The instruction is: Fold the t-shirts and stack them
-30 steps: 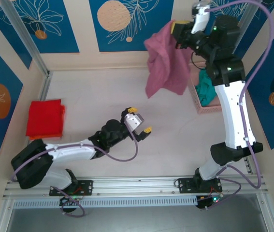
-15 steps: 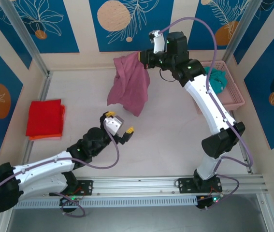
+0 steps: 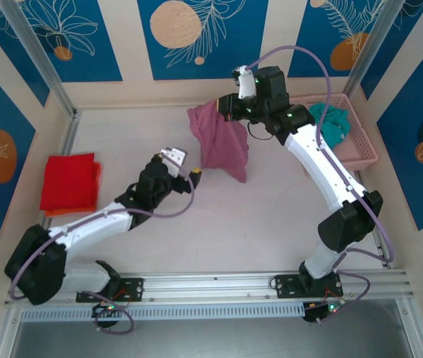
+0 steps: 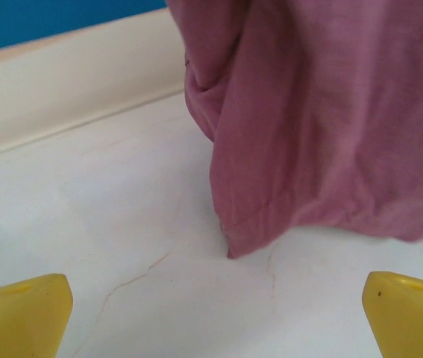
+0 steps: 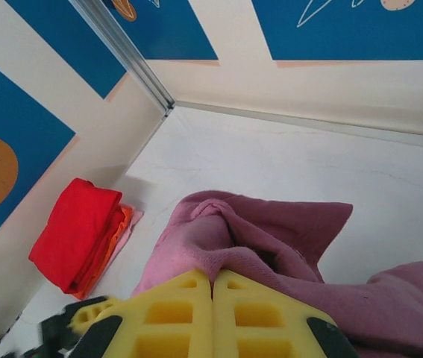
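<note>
Swung in toward the hanging dusty mauve-pink cloth t-shirt (image 3: 224, 145), the left pincer (image 3: 185, 164) waits wide and empty just left of its lower hem. Beyond, the right pincer (image 3: 223, 107) pinches its top, long axis vertical, bottom corner touching the white table (image 3: 271, 216).

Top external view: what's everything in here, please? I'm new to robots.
mauve-pink t-shirt: 1, mauve-pink, hanging mid-table, hem touching it
red t-shirt: 1, bright red, folded at the table's left edge
orange cloth: 1, orange, under the red t-shirt
teal t-shirt: 1, teal, bunched in the basket
basket: 1, pink, far right corner
table: 1, pale
wall panels: several, blue, around the table
arms: 2, white and black, near edge
left end effector: 1, yellow-tipped, open, beside the mauve-pink t-shirt's hem
right end effector: 1, yellow-tipped, shut on the mauve-pink t-shirt
</note>
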### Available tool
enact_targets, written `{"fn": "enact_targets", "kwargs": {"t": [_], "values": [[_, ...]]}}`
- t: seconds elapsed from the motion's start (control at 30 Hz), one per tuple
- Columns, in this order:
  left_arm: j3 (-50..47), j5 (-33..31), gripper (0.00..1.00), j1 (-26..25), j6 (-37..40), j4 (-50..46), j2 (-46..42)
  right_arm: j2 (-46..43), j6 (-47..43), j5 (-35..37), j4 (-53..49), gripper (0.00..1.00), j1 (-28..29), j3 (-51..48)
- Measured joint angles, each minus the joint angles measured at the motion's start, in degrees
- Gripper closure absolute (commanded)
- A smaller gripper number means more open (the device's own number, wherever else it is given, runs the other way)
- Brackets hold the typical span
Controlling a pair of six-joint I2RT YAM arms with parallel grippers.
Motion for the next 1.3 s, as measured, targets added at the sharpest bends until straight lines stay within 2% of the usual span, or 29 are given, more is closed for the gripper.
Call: {"fn": "enact_targets", "kwargs": {"t": [0.13, 0.3, 0.33, 0.37, 0.4, 0.43, 0.47, 0.5, 0.63, 0.73, 0.77, 0.8, 0.87, 0.9, 0.97, 1.0, 1.1, 1.17, 1.3], "values": [[4.8, 6.6, 0.00, 2.0, -1.5, 0.5, 8.0, -0.7, 0.6, 0.0, 0.8, 1.00, -0.4, -1.4], [10.8, 13.6, 0.02, 2.2, -2.4, 1.6, 16.4, -0.7, 1.4, 0.0, 1.2, 0.99, -1.1, -2.7], [11.8, 14.3, 0.10, 2.2, -2.6, 2.0, 17.8, -0.7, 1.6, 0.0, 1.2, 0.99, -1.4, -2.9], [12.8, 14.6, 0.26, 2.4, -3.0, 2.3, 19.1, -0.7, 1.8, 0.0, 1.2, 0.99, -1.6, -3.0], [13.5, 15.0, 0.46, 2.6, -3.4, 2.5, 20.1, -0.7, 1.9, 0.0, 1.3, 0.98, -1.8, -3.2], [14.3, 15.6, 0.70, 2.8, -3.7, 2.5, 21.0, -0.7, 1.9, 0.0, 1.3, 0.96, -2.1, -3.3], [14.9, 16.2, 0.88, 3.1, -4.1, 2.6, 21.7, -0.7, 1.9, 0.0, 1.4, 0.92, -2.3, -3.5], [15.2, 16.6, 1.00, 3.5, -4.6, 2.8, 22.1, -0.7, 2.2, 0.0, 1.4, 0.90, -2.6, -3.6], [16.8, 17.8, 1.00, 5.1, -8.7, 1.7, 22.4, 0.2, 2.9, -1.3, -0.6, 0.83, -4.6, -2.0], [17.9, 19.4, 1.00, 6.3, -13.5, -1.0, 22.0, 5.7, 3.0, -2.3, -2.6, 0.81, -6.6, 6.3], [17.9, 20.3, 1.00, 6.8, -15.4, -2.1, 21.5, 8.9, 3.1, -2.7, -4.1, 0.77, -7.2, 10.9], [17.8, 21.0, 1.00, 7.2, -17.0, -3.0, 20.9, 11.6, 3.1, -3.1, -4.8, 0.70, -7.5, 14.8], [16.8, 22.5, 1.00, 8.2, -20.8, -4.5, 18.8, 18.9, 2.8, -4.3, -7.4, 0.45, -8.2, 24.7], [16.3, 22.9, 1.00, 8.6, -22.1, -5.3, 17.6, 21.5, 2.7, -4.7, -8.3, 0.37, -8.2, 28.0], [15.1, 23.6, 1.00, 9.7, -25.1, -7.5, 14.1, 26.4, 2.3, -5.6, -10.7, 0.24, -7.8, 33.6], [14.7, 23.7, 1.00, 10.3, -26.1, -8.5, 12.4, 27.4, 1.8, -5.6, -11.4, 0.21, -7.5, 34.2], [14.6, 24.1, 1.00, 12.0, -28.7, -10.9, 8.1, 26.8, 0.6, -5.1, -12.4, 0.18, -6.1, 30.6], [14.6, 24.3, 1.00, 12.8, -30.1, -12.2, 6.0, 22.0, 0.5, -4.3, -9.8, 0.19, -5.4, 20.5], [14.1, 25.2, 1.00, 14.0, -32.5, -14.3, 3.8, 7.3, 2.8, -3.2, -1.8, 0.20, -4.9, -6.4]]}}
